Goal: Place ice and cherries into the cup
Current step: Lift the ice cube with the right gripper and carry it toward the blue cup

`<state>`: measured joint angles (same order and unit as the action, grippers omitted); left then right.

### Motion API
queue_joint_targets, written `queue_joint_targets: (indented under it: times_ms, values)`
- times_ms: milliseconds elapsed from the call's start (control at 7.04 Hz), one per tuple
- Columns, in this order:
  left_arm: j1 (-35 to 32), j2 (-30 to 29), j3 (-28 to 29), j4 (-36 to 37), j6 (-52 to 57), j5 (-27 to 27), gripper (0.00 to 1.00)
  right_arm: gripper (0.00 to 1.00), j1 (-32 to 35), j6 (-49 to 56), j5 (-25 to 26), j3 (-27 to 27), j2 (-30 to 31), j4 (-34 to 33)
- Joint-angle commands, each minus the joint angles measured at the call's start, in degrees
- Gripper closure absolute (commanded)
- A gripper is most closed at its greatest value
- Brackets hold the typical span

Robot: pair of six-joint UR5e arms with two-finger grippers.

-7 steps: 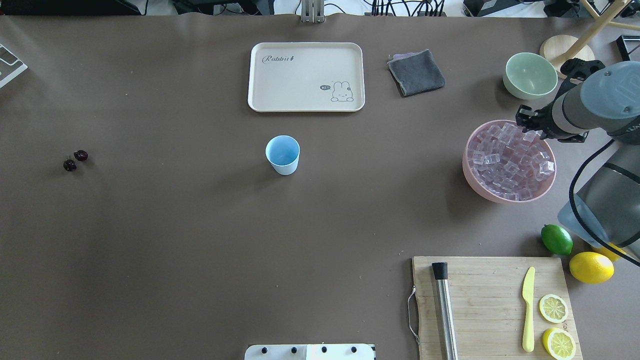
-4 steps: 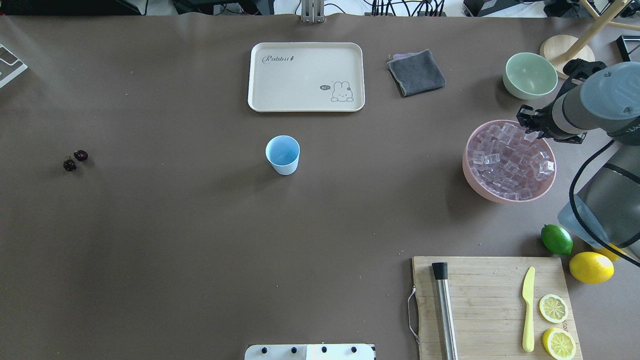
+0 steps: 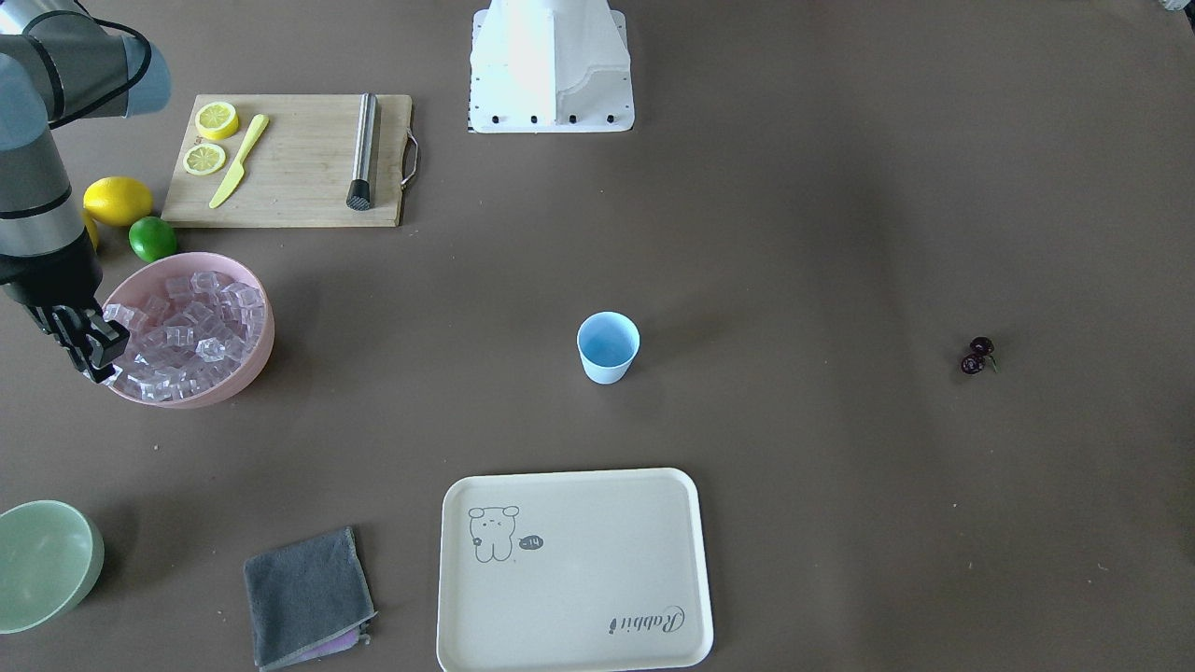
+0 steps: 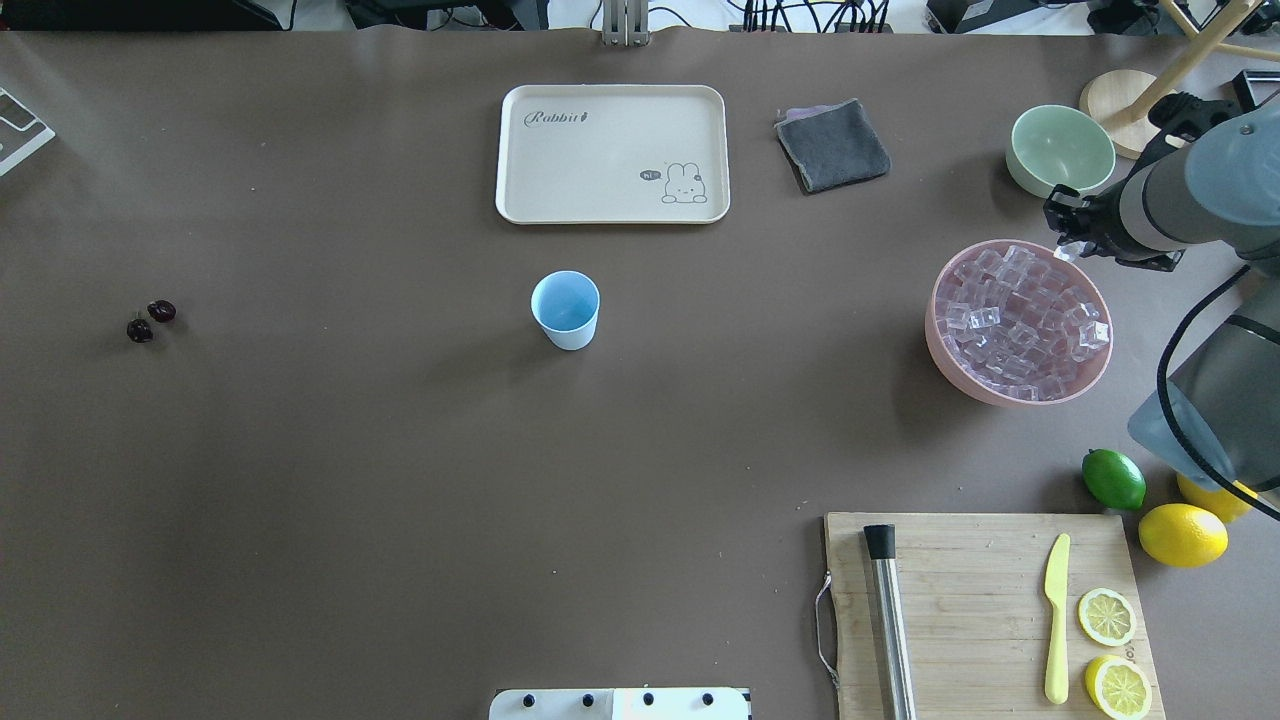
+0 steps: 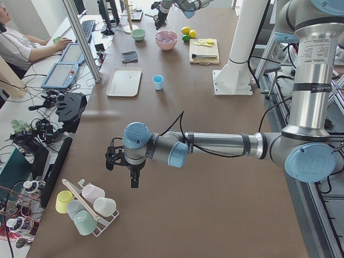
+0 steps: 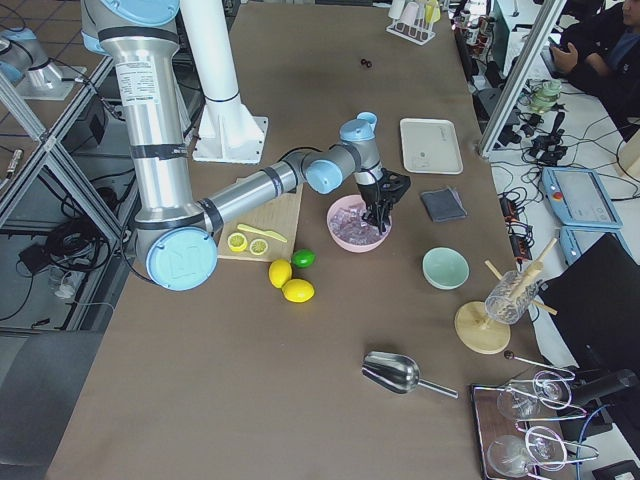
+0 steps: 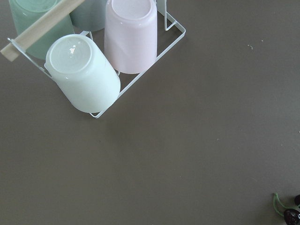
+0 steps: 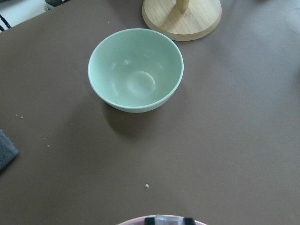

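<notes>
Right gripper (image 4: 1066, 245) has lifted off the ice (image 4: 1020, 320) heaped in the pink bowl (image 4: 935, 350) and now hangs above its far rim, fingers (image 8: 150, 221) pinched on one ice cube (image 8: 165, 219). Cup (image 4: 566, 310) stands upright mid-surface; cherries (image 4: 161, 311) lie well apart toward the left end. Left gripper (image 5: 114, 158) hovers beyond them by a tumbler rack (image 7: 42, 27); fingers wide open.

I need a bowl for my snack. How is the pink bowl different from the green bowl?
The pink bowl is bigger; the green bowl is smaller. The pink bowl is heaped with ice; the green bowl is empty. Both are round, and both stand upright on the brown table.
</notes>
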<state>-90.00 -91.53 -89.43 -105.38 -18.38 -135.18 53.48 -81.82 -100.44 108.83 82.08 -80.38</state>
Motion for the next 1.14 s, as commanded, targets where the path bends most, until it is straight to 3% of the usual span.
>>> queue_joint_targets:
  times_ms: [0,142,426,710,994]
  values:
    - [0.0,0.0,0.0,0.0,0.0,0.0,0.02,1.0,1.9,0.1,-0.1,7.5,-1.7,-6.1]
    - [0.0,0.0,-0.2,0.0,0.1,-0.1,0.02,1.0,2.5,0.1,-0.4,9.5,-3.4,-6.2]
    - [0.0,0.0,-0.6,0.0,0.4,-0.1,0.02,1.0,0.4,-0.3,-1.3,6.5,-14.2,-8.6]
    - [0.0,0.6,-2.1,-0.3,0.5,-0.2,0.02,1.0,-3.1,-0.7,-0.2,3.9,-21.0,-8.5]
    - [0.0,1.1,-2.1,-0.3,0.5,-0.2,0.02,1.0,-8.4,-0.6,1.1,3.3,-23.0,-6.8]
